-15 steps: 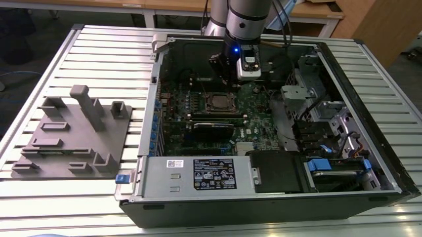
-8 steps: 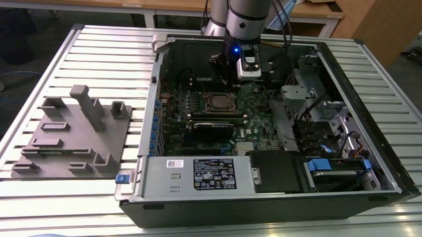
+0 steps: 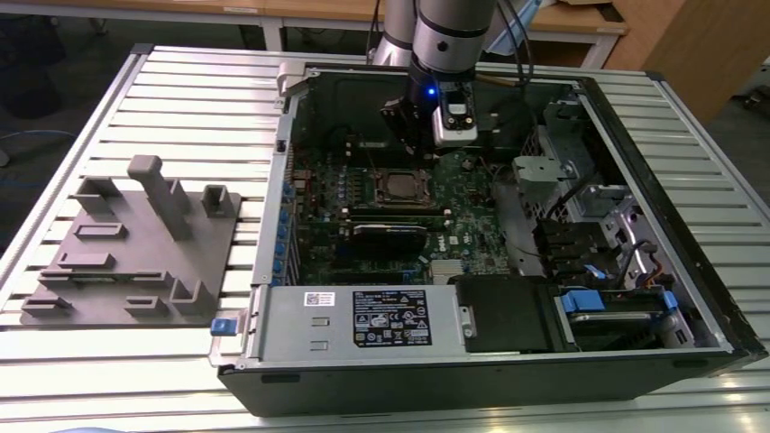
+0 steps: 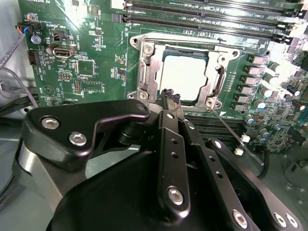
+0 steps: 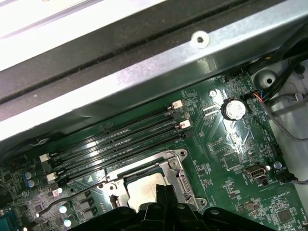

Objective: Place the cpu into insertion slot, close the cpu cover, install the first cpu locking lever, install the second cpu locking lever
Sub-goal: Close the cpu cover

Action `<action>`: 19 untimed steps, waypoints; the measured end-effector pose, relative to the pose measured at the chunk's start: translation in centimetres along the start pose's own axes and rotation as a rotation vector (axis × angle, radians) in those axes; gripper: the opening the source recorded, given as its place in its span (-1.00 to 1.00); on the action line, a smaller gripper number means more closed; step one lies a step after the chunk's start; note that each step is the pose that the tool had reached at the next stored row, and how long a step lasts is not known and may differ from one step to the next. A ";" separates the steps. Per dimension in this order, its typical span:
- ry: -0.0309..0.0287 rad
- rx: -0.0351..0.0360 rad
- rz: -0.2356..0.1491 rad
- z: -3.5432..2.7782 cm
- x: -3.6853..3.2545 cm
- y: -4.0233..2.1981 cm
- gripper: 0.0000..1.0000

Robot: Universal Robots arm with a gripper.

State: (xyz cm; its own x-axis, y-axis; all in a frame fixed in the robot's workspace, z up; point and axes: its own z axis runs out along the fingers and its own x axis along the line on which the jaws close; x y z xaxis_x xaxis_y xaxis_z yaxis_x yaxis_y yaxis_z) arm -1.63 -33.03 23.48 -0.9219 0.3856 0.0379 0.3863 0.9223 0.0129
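The cpu [image 4: 185,77] lies flat in the insertion slot [image 3: 403,188], its pale metal top showing through the cut-out of the cpu cover [image 4: 147,72]. The cover lies down over the chip. A curved lever handle [image 4: 220,82] runs along one side of the socket. A thin wire lever [image 4: 231,130] sticks out slantwise from the socket's corner. My gripper [image 4: 168,95] hovers just above the socket's edge, shut with nothing between its black fingers. The first wrist view shows the gripper [image 5: 161,191] over the cpu [image 5: 139,192]. In the exterior view the gripper [image 3: 409,149] hangs above the socket, inside the open case.
Memory slots [image 5: 115,139] run beside the socket, with the case wall [image 5: 144,67] beyond them. A long black card [image 3: 388,236] sits below the socket. The power supply box [image 3: 361,320] and drive bays [image 3: 601,234] crowd the case. A grey fixture [image 3: 132,244] stands at the exterior view's left.
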 end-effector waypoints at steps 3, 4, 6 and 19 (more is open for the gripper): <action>0.0001 0.0002 -0.003 0.00 0.00 0.00 -0.79; 0.0000 0.0001 -0.003 0.00 0.00 0.00 -0.79; 0.0001 0.0001 -0.003 0.00 0.00 0.00 -0.79; 0.0003 0.0009 -0.024 0.00 0.00 0.00 -0.79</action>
State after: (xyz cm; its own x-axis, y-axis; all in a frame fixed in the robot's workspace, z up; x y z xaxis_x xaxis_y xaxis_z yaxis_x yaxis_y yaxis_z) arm -1.63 -33.03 23.48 -0.9311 0.3629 0.0380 0.3636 0.9315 0.0129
